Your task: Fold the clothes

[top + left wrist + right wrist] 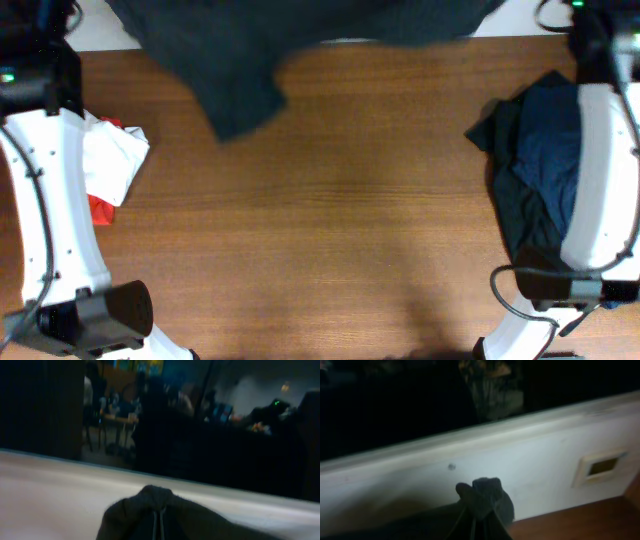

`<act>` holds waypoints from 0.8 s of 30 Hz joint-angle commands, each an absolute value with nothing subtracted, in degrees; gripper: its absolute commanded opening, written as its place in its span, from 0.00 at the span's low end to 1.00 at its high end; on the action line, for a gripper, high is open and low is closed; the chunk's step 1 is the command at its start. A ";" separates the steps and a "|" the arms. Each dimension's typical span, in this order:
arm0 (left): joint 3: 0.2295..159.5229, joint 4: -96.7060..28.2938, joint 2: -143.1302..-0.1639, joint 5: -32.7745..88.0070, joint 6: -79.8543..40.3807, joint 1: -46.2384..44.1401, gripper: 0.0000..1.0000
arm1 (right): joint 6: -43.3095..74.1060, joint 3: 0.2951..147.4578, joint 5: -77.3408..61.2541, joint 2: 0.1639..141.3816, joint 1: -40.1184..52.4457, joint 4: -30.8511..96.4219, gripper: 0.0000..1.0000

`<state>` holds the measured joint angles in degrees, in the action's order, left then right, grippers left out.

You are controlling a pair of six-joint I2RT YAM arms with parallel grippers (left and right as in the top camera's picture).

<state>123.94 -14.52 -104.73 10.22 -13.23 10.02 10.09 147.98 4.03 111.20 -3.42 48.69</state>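
**Overhead view.** The wooden table (350, 200) runs across the whole frame, and its far edge lies along the top, partly covered. The widest bare stretch is the centre and lower middle, between the two arms. The left arm (50, 200) stands along the left edge and the right arm (600, 180) along the right edge.

A dark garment (250, 50) hangs across the top of the frame. It spreads from upper left to upper right, and one lobe drops over the table's upper-left part.

At the left edge, a white cloth (115, 160) lies partly under the left arm, with a red cloth (100, 210) touching its lower side. At the right, a heap of dark blue and teal clothes (545, 150) lies partly under the right arm.

**Left wrist view.** The left gripper (159, 520) is closed on a bunched fold of the dark garment (150, 505) at bottom centre. Beyond it are a pale surface and a blurred, dim room.

**Right wrist view.** The right gripper (479, 515) pinches a tuft of the same fabric (487, 495). Behind it is a white wall (420, 485) with a small wall plate (600, 467).
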 commanded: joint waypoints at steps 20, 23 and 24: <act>113.19 -86.98 -117.64 9.34 -6.52 3.09 0.00 | 8.71 105.80 4.54 111.39 -4.25 87.92 0.04; 102.26 -85.45 -117.62 8.91 -6.55 3.27 0.00 | 10.26 95.48 4.64 111.26 -4.27 86.52 0.04; 100.03 -85.08 -117.43 8.93 -6.57 3.46 0.00 | 11.51 92.86 4.86 111.04 -4.27 85.67 0.04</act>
